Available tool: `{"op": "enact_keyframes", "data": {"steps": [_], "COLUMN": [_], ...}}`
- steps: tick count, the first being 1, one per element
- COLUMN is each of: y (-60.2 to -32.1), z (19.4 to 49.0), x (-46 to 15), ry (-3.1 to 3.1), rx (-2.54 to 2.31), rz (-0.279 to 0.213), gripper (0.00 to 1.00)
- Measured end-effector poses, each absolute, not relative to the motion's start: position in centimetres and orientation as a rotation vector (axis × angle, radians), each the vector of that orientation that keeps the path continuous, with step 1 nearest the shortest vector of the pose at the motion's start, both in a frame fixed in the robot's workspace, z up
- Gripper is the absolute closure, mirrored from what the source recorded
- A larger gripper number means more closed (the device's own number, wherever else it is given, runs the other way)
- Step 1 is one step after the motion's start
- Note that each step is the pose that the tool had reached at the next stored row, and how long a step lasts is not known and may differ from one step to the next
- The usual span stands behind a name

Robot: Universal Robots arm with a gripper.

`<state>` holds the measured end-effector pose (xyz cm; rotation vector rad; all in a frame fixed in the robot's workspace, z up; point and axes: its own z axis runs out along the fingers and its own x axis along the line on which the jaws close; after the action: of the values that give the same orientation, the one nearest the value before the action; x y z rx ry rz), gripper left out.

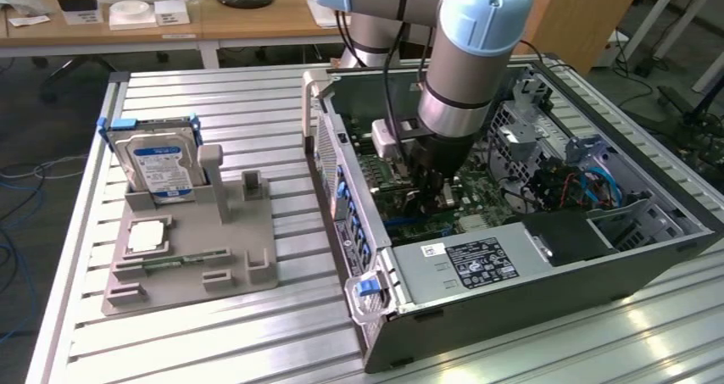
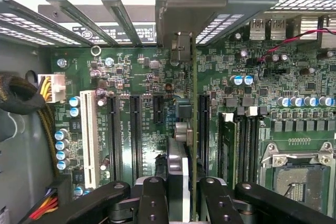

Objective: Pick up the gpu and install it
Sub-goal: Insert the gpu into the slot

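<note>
- Gripper [image 2: 181, 195] fingers clamped on card [image 2: 185, 129], edge-on, low inside computer case [image 1: 633, 257].
- Card sits over motherboard [image 2: 131, 77] slot; judged risk: slight misalignment jams connector, bends board.

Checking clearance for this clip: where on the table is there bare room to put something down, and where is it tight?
Free: the table strip between the drive and the case, and the near edge in front of the grey holder. Crowded: inside the case, where the claw holds the gpu over the board's slots.
</note>
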<state>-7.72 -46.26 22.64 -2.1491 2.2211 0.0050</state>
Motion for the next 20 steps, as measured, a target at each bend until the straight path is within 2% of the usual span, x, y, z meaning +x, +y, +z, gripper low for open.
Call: {"op": "enact_keyframes", "data": {"steps": [20], "y": [-46.27], "z": [21.79], "x": [-8.38], "ry": [2.222], "rx": [-2.150], "rz": [0.004], "gripper": [0.72]}}
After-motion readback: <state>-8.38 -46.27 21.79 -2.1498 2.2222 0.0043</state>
